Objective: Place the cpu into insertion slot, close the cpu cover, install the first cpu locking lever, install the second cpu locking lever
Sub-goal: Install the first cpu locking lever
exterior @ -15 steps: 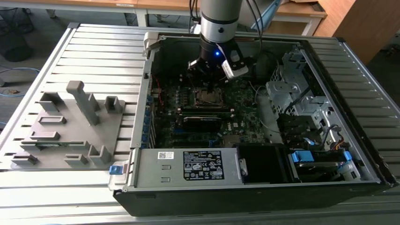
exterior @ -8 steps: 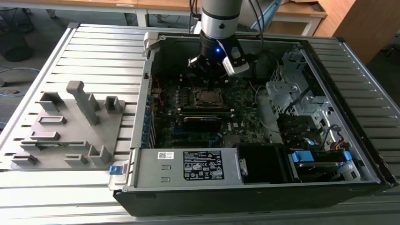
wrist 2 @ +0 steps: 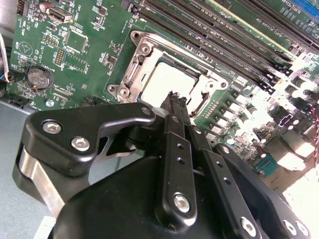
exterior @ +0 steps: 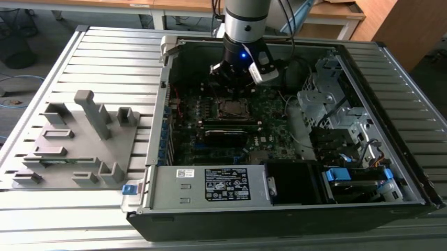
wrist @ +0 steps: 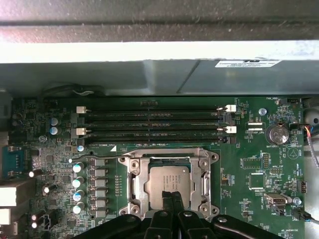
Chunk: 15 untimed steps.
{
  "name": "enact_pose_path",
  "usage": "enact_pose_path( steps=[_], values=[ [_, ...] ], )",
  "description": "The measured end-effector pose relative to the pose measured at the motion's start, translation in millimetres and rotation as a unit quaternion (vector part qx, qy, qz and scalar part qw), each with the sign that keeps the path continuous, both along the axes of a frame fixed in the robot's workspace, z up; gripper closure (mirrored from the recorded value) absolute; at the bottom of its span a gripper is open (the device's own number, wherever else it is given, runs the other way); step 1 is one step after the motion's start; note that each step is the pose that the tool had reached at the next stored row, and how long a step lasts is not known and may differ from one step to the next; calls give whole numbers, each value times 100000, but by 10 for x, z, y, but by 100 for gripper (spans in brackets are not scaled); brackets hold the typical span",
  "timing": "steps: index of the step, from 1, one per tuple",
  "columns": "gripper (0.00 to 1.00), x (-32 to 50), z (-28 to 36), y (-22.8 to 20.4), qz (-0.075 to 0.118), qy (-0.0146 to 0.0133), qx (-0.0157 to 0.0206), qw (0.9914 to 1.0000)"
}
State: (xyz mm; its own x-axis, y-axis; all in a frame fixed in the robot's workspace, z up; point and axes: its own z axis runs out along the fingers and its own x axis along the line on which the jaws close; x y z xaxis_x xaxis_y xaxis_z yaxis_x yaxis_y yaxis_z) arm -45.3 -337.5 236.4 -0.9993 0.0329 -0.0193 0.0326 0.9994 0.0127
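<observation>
Lying on its side on a slatted metal table (exterior: 56, 68), the open computer case (exterior: 279, 219) presents its motherboard (exterior: 209, 130) face-up, which lets the arm (exterior: 246, 21) reach straight down into it. A grey fixture tray (exterior: 77, 146) sits beside the case toward the exterior view's left. The gripper (exterior: 234, 86) hangs low over the socket, close above the board, a posture suited to work on small latching parts. The cpu cover (wrist: 133, 181) lies flat as a silvery frame around the socket. The cpu (wrist: 167, 181) sits inside its window, seated in the insertion slot with its dull top exposed. The first wrist view looks squarely down on the socket, the memory slots (wrist: 149, 122) and the coin battery (wrist: 277, 133), and so shows the chip square to the frame. The second wrist view runs obliquely along the fingers and adds what the first cannot: the tips reach the socket's near edge, just beside the chip. The two fingers are pressed together with nothing visible between them. Whether either locking lever is hooked under its tab cannot be settled from these angles.
</observation>
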Motion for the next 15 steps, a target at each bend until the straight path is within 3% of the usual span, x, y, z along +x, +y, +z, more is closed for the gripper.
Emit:
enact_pose_path(
  steps=[7,15],
  values=[
    [89,-48,0,0,0,-13,-7,100000],
    [89,-48,57,0,-1,-14,3,100000]
  ],
)
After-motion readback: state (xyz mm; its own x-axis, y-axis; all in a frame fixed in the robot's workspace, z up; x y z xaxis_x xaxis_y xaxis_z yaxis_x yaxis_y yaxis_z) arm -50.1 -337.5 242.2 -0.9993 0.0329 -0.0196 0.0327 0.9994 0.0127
